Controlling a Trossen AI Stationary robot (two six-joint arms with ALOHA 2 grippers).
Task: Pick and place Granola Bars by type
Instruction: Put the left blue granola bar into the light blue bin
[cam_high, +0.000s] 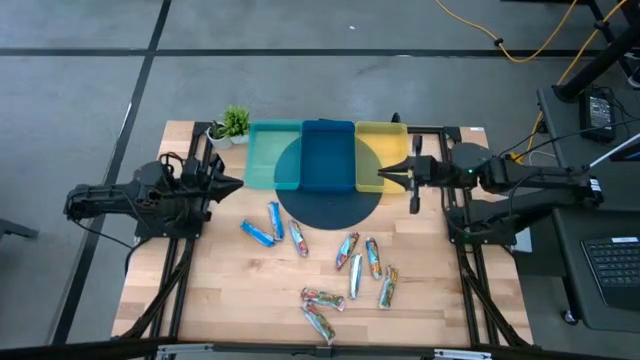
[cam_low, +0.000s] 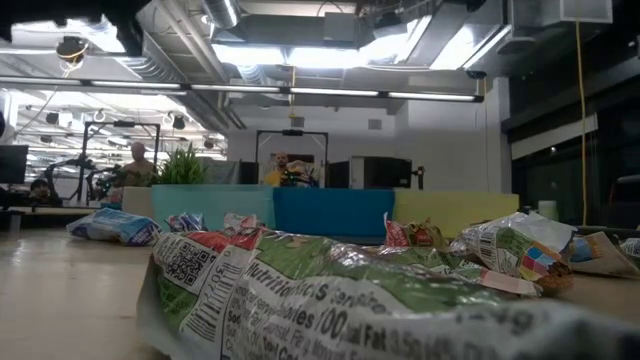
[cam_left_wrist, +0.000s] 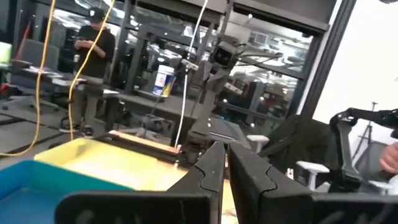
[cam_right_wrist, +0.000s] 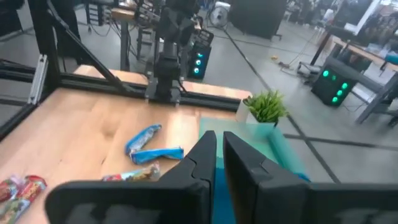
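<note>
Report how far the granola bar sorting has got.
Done: nothing. The teal tray, blue tray and yellow tray look empty. In hand: nothing; the left gripper and right gripper are shut, held off the table at either side. Left: every bar, with the blue bars, the silver bars and the multicoloured bars loose on the table.

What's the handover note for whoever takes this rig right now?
Left gripper: shut, empty, moving at the table's left side.
Right gripper: shut, empty, by the yellow tray.
Granola bars: all loose on the wood. Blue ones lie left of centre, silver and multicoloured ones to the right, two multicoloured near the front edge.
Teal tray, blue tray and yellow tray: no bars in them.
Done: nothing sorted.
Left: every bar still to be picked and placed by type.
</note>
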